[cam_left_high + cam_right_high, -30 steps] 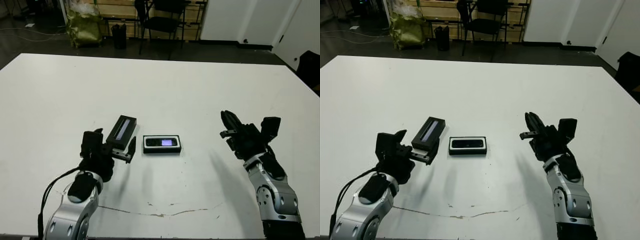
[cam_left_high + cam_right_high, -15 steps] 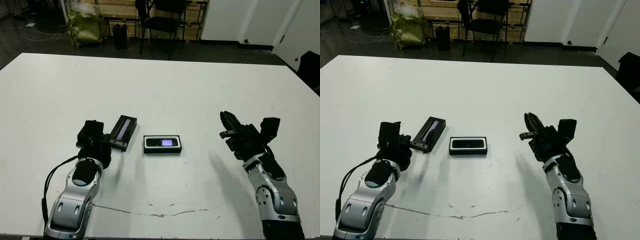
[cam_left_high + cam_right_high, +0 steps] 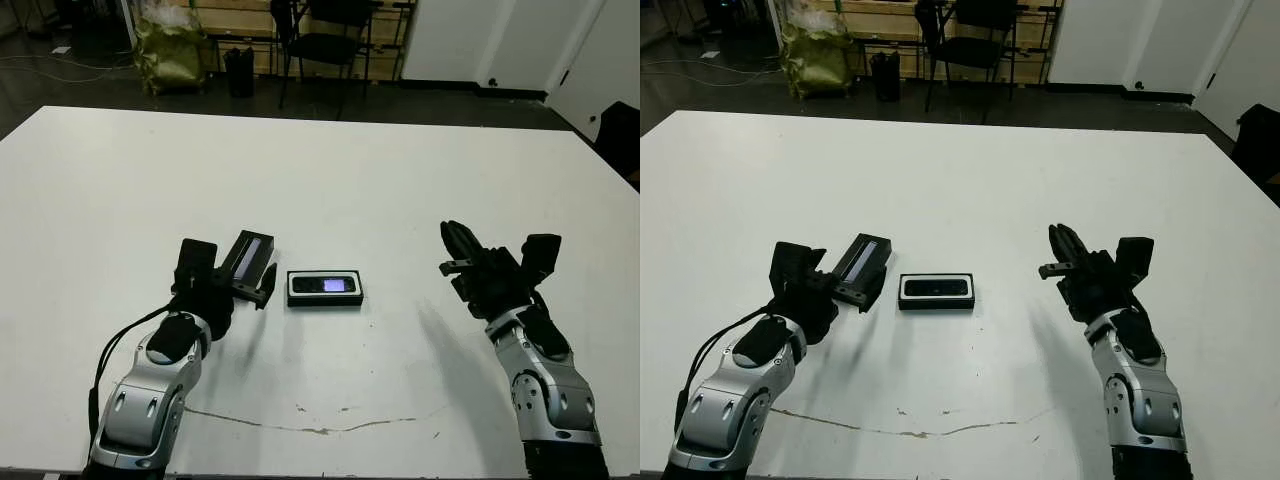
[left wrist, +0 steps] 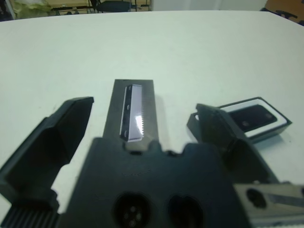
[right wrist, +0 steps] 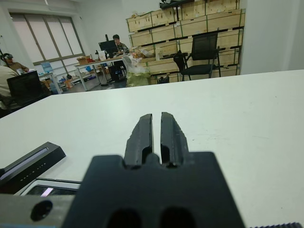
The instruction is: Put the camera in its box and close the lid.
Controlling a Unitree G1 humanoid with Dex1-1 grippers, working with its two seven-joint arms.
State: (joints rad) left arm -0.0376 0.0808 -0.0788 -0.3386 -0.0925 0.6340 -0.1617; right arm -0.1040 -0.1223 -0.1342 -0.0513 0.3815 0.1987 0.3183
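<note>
The camera (image 3: 325, 285) lies flat inside the box (image 3: 324, 301), a shallow white-lined tray at the table's middle, with its purple window facing up. Just left of the box lies the lid (image 3: 251, 256), black with a pale stripe, slanted on the table. My left gripper (image 3: 232, 275) stands open astride the lid's near end; in the left wrist view the lid (image 4: 134, 111) lies between the spread fingers (image 4: 57, 133) without touching them. My right gripper (image 3: 458, 248) hovers to the right of the box, shut and holding nothing, with the fingers (image 5: 142, 133) pressed together.
A thin dark crack (image 3: 320, 428) runs across the white table near its front edge. Beyond the far edge stand a chair (image 3: 325, 40) and a green bag (image 3: 168, 55). People sit at desks (image 5: 114, 45) far behind.
The lid lies slanted on the table, as it did a second ago. My left gripper swung left, then moved back right astride its near end. The right arm stayed still.
</note>
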